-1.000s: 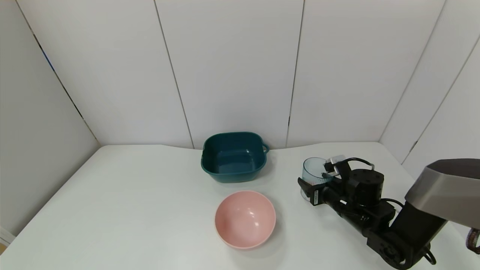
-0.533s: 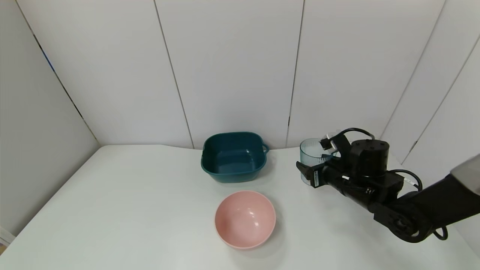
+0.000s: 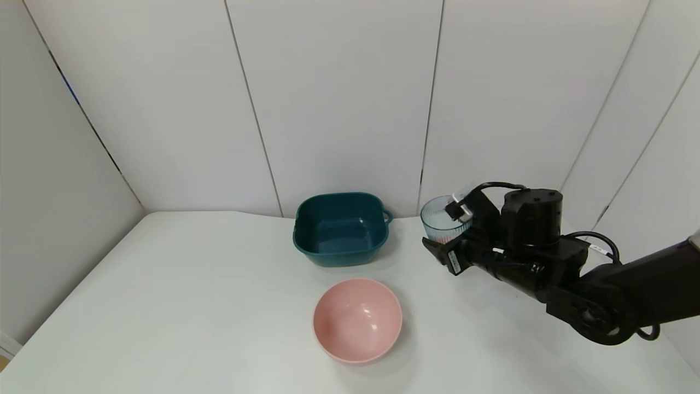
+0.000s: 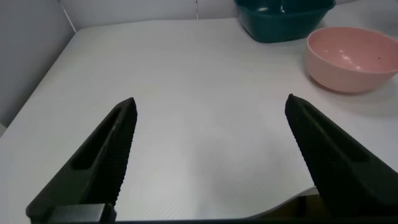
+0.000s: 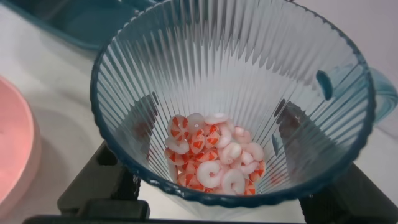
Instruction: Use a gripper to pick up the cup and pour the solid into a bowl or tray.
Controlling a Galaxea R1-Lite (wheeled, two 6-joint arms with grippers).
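Cup (image 5: 249,81): translucent light-blue plastic, wall finely ribbed top to base, rim smooth and slightly glossy.

Solid (image 5: 214,154): small red-orange and white ring-like pieces, smooth, faintly shiny, lying in the cup's base.

Pink bowl (image 3: 357,319): smooth plastic, glossy, with small bright highlights on the inner wall.

Teal tub (image 3: 341,228), behind the pink bowl: dark smooth plastic, soft sheen inside.

Bench (image 3: 191,306): white, matt, with a fine even texture in the left wrist view.

Right gripper (image 3: 445,249), clamped round the cup: black, matt housing, smooth black cables.

Left gripper (image 4: 211,155), fingers (image 4: 109,155) spread: black, matt, inner faces finely ridged.

Wall panels (image 3: 339,98), behind the teal tub: white, smooth, matt.
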